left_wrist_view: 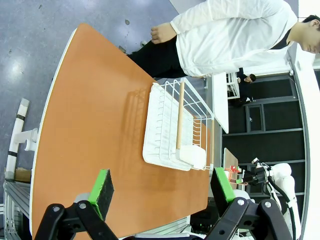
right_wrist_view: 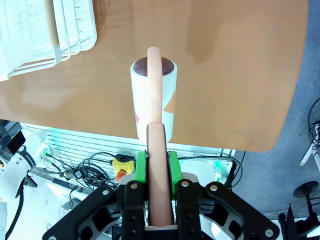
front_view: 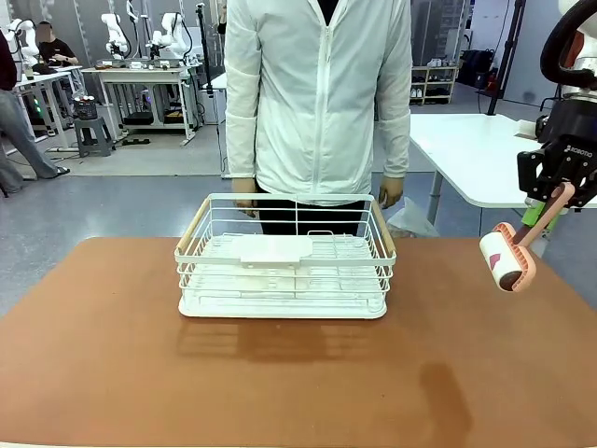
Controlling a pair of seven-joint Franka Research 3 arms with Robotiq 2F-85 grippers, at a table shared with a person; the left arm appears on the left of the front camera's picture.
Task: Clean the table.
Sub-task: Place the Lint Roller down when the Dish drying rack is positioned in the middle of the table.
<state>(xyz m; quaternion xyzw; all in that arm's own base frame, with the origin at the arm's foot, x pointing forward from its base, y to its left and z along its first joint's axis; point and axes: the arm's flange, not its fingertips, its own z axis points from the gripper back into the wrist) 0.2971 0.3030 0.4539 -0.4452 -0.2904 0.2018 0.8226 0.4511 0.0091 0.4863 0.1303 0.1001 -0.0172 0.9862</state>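
Observation:
The table (front_view: 112, 364) has a matte reddish-brown top that spans the front view. My right gripper (front_view: 558, 194) hangs above its right edge, shut on the pink handle of a lint roller (front_view: 506, 257) whose white roll points down and left, off the surface. In the right wrist view the green pads (right_wrist_view: 141, 170) clamp the pink handle of the lint roller (right_wrist_view: 152, 102) above the table (right_wrist_view: 230, 60). My left gripper (left_wrist_view: 162, 192) stands open over the table (left_wrist_view: 95, 130) with nothing between its pads.
A white wire basket (front_view: 284, 257) with wooden handles stands at the table's middle, near the far edge. A person in a white jacket (front_view: 317, 93) stands behind it with both hands down. A white-topped table (front_view: 476, 149) is at the back right.

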